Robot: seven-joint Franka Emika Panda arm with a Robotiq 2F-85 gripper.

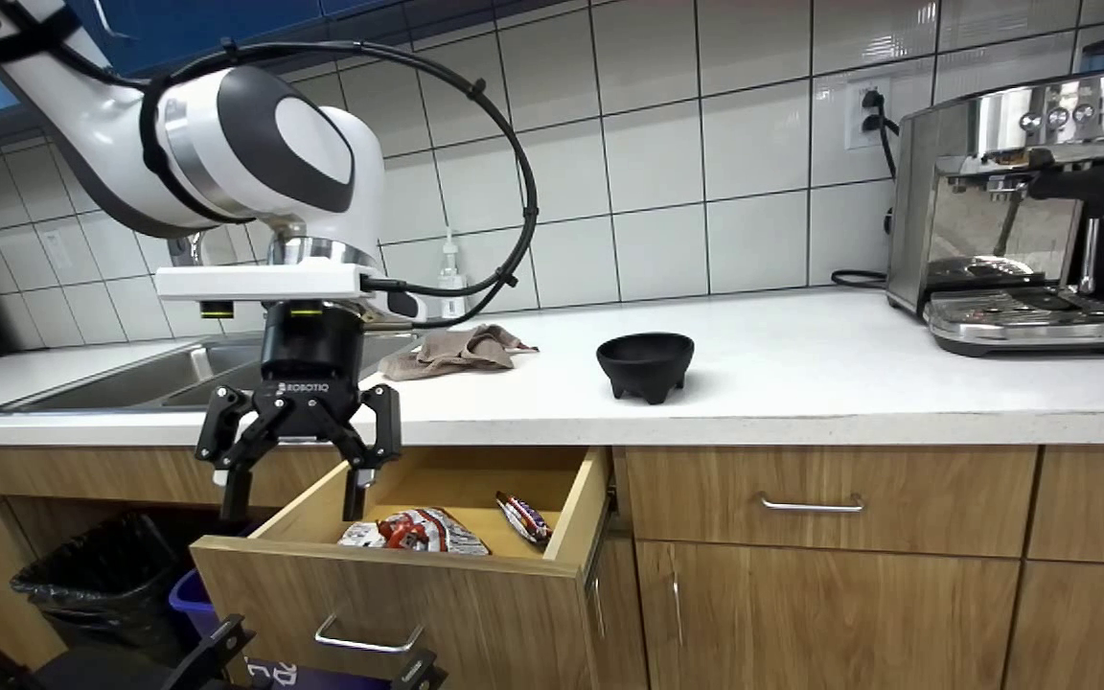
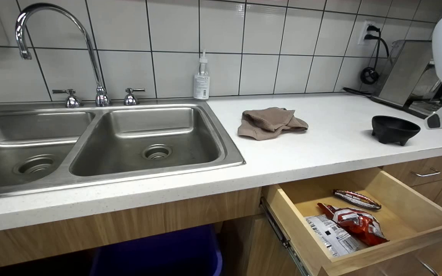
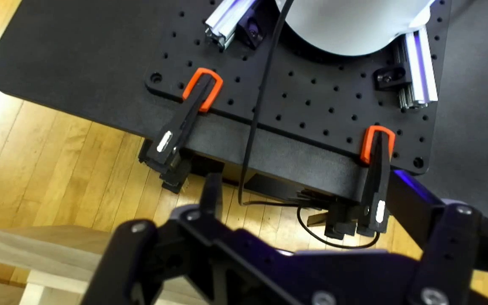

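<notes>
My gripper (image 1: 295,496) is open and empty, pointing down in front of the counter. It is nearest to the pulled-out wooden drawer (image 1: 389,599), near its front left part in that exterior view. In the wrist view the fingers (image 3: 311,201) are spread wide with nothing between them. The drawer, also in an exterior view (image 2: 409,251), holds a red snack bag (image 2: 359,224), a white printed packet (image 2: 332,234) and a dark wrapped bar (image 2: 357,199). A black footed bowl (image 1: 646,364) and a crumpled brown cloth (image 1: 461,353) lie on the counter in both exterior views.
A steel double sink (image 2: 221,153) is set in the white counter (image 2: 301,153). A soap bottle (image 2: 202,80) stands behind it. A coffee machine (image 1: 1012,211) stands at the far right. A black-lined bin (image 1: 116,575) is under the counter. Orange-tipped clamps (image 3: 377,178) hold the base plate.
</notes>
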